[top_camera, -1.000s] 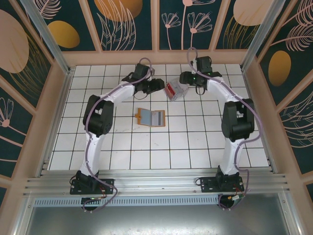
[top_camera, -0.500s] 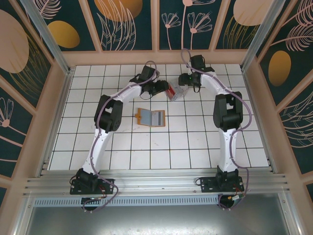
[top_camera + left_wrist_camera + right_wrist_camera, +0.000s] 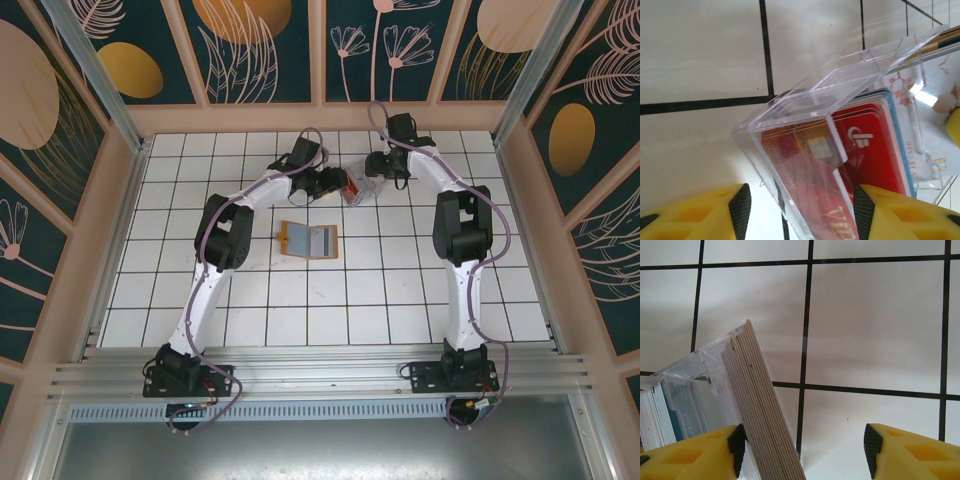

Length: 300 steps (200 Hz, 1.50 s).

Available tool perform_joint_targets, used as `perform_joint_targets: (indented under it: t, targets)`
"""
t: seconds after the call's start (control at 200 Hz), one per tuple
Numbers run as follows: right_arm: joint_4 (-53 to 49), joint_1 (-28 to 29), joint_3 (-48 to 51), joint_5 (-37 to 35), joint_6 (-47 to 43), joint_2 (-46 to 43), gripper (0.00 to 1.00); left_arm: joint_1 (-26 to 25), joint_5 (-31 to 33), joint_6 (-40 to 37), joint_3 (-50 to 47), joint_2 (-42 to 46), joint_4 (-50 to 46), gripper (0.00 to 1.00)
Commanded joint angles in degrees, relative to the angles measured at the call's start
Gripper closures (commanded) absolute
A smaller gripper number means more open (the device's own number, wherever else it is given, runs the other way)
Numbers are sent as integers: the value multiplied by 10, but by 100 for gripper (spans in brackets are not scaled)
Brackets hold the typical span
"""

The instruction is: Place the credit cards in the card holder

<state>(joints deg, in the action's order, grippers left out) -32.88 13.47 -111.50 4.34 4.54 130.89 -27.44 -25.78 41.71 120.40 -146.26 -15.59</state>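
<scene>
Your left gripper (image 3: 797, 210) stands with jaws apart astride a corner of the clear plastic box (image 3: 805, 115), pinching nothing. Your right gripper (image 3: 805, 452) is spread too, one finger against the edges of the credit cards (image 3: 760, 405) stacked in that box, at the far middle of the table (image 3: 400, 300). The card holder (image 3: 310, 240) lies open nearer, well apart from both. Close now and you risk clamping box and cards together, tipping the box, or fanning the slippery stack across the tiles

Left arm (image 3: 222, 235), right arm (image 3: 460, 225) stretched forward, wrists close — jaws parted.
</scene>
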Motion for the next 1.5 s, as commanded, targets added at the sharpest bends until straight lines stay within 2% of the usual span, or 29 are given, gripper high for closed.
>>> perform_joint_targets:
  t: [0.0, 0.48, 0.701, 1.091, 1.321, 1.496]
  targets:
    - [-22, -9, -12, -27, -6, -9, 34, -1, -6, 5, -19, -12, 7, 42]
    - [-12, -15, -1, -19, -2, -42, 36, -1, -1, 11, -40, -2, 18, 43]
    - [-8, -19, 7, -10, -2, -46, 41, -1, -1, 13, -39, 0, 19, 43]
    - [0, -18, 13, 16, -3, -52, 66, -1, 0, 15, -40, 0, 19, 43]
    - [2, -19, 18, 27, -4, -64, 88, -1, -1, 16, -42, 3, 19, 44]
    - [6, -18, 24, 43, -2, -80, 95, -1, 0, 16, -48, 9, 22, 44]
